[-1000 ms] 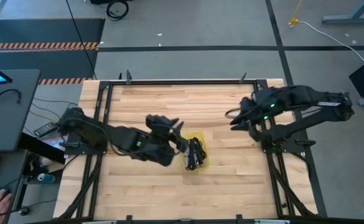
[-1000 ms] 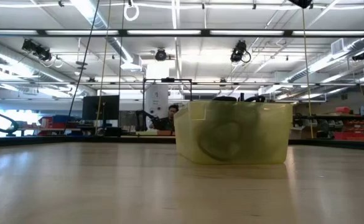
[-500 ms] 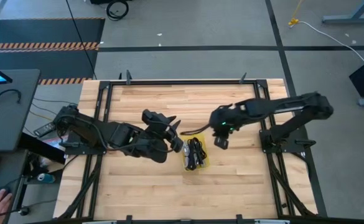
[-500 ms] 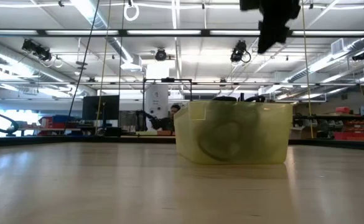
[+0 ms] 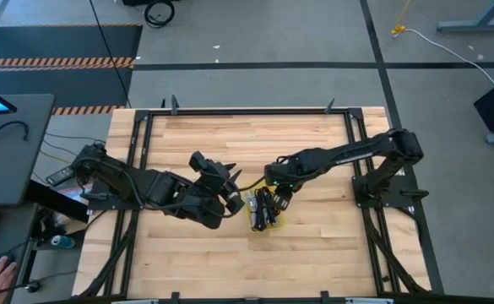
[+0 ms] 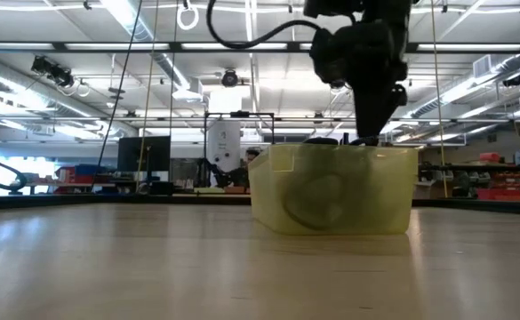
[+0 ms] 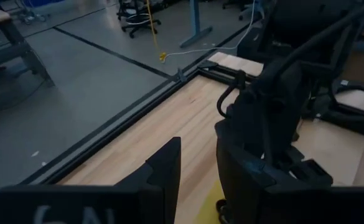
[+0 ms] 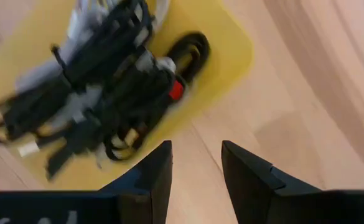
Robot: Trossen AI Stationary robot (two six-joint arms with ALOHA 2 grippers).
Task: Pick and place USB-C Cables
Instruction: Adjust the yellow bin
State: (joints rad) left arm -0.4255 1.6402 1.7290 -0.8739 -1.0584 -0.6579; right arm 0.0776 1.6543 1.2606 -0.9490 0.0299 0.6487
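Note:
The USB-C cables [image 5: 265,208] lie as a tangled heap of black and light grey bundles in a shallow yellow bin [image 5: 279,222] at the table's middle. In the right wrist view the cables [image 8: 101,81] fill the bin, and one shows a red tie [image 8: 175,91]. My right gripper [image 5: 278,195] hangs open just above the bin's far right corner and touches nothing; its fingertips [image 8: 197,163] point down at the bin's edge. My left gripper [image 5: 236,201] waits open just left of the bin, and its fingers [image 7: 199,163] face the right arm [image 7: 281,106].
The low view shows the bin's translucent yellow wall [image 6: 331,191] standing on the wooden table, with the right arm [image 6: 366,62] coming down over it. A black frame [image 5: 230,111] runs round the table's edges. Bare wood lies near, far and right of the bin.
My right arm has swung from the table's right edge toward the bin and come down over its far right corner. In the low view it has dropped from out of sight to just above the bin's rim. The cables and the bin have stayed put.

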